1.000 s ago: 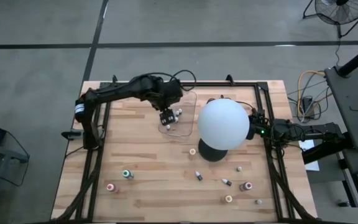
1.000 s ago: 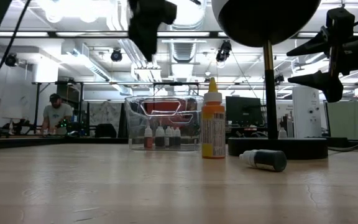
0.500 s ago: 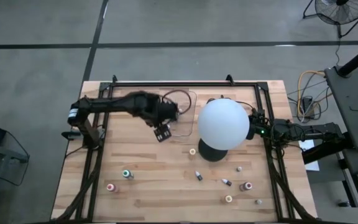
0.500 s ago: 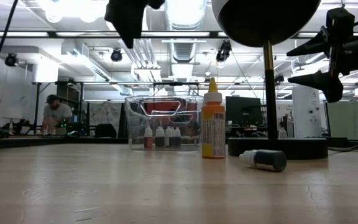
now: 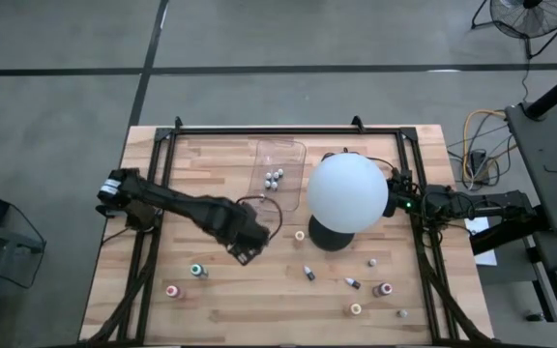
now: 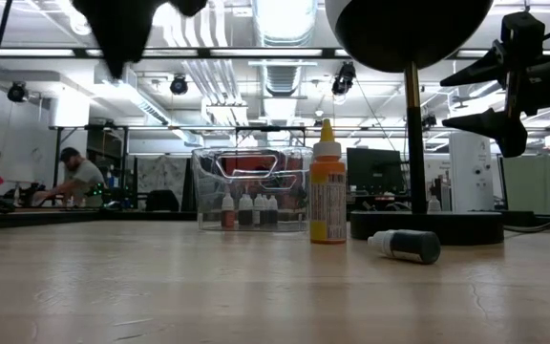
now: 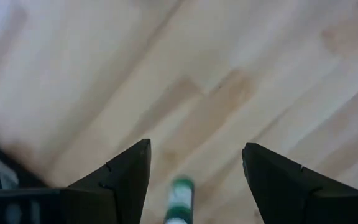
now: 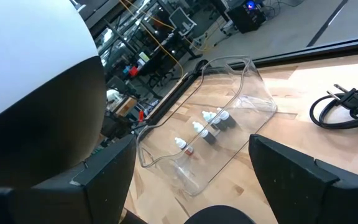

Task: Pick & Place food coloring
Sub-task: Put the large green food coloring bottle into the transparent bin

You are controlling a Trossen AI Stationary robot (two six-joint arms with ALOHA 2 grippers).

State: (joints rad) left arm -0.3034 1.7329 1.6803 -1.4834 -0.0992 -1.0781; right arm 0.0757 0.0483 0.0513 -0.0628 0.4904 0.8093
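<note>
Several tiny food coloring bottles (image 5: 274, 177) stand inside the clear tray (image 5: 280, 153) near the table's far edge. Others are scattered on the near half: a green one (image 5: 198, 271), a red one (image 5: 172, 290), a yellow-orange one (image 5: 300, 235) standing upright (image 6: 327, 196), and a dark one lying on its side (image 6: 404, 246). My left gripper (image 5: 248, 254) hovers open above bare wood, near of the tray. A green-topped bottle (image 7: 180, 199) shows on the table between its fingers. My right gripper (image 5: 399, 198) waits open beside the white globe (image 5: 346, 191).
The white globe on its black base (image 5: 329, 235) stands at the table's middle right and hides part of the board. More small bottles (image 5: 383, 289) lie near the right near corner. A black frame (image 5: 278, 130) runs around the table. A person (image 6: 82, 177) sits far behind.
My left gripper has swung from above the clear tray toward the table's near edge and somewhat left, and now hangs over the wood between the tray and the green bottle. The bottles in the tray have stayed put.
</note>
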